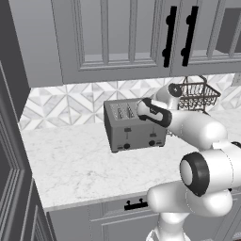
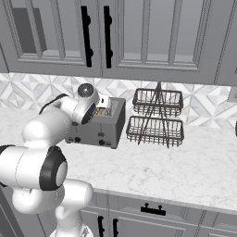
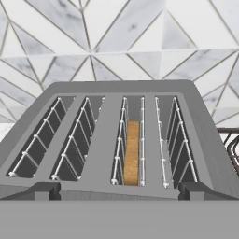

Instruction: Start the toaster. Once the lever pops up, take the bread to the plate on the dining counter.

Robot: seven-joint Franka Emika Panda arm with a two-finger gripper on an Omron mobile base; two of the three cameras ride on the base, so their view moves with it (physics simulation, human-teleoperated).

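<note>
— Bread (image 3: pixel 132 151) sat upright in the third slot from the left of the toaster (image 1: pixel 134 126), edge-on, well down between the wire guides. So which step was it?

— To my eye either the very start, lever not yet pressed, or the wait before lifting the slice out. I couldn't see where the levers stood. The gripper (image 3: pixel 119 195) hung just above the toaster's near edge, its fingers (image 3: pixel 43 191) spread wide, one tip at each side of the slots, holding nothing.

— And the next move?

— If the lever still needed pressing, the hand would have had to drop to the toaster's front face, where the black controls were. If the slice was ready, it needed lining up over that one slot and closing on the crust.

— The surroundings?

— The toaster stood on a marble worktop (image 1: pixel 75 164) against a tiled backsplash (image 1: pixel 66 101). A two-tier wire basket (image 2: pixel 156 118) stood just right of the toaster; grey cabinets (image 2: pixel 139 32) hung above it.
</note>
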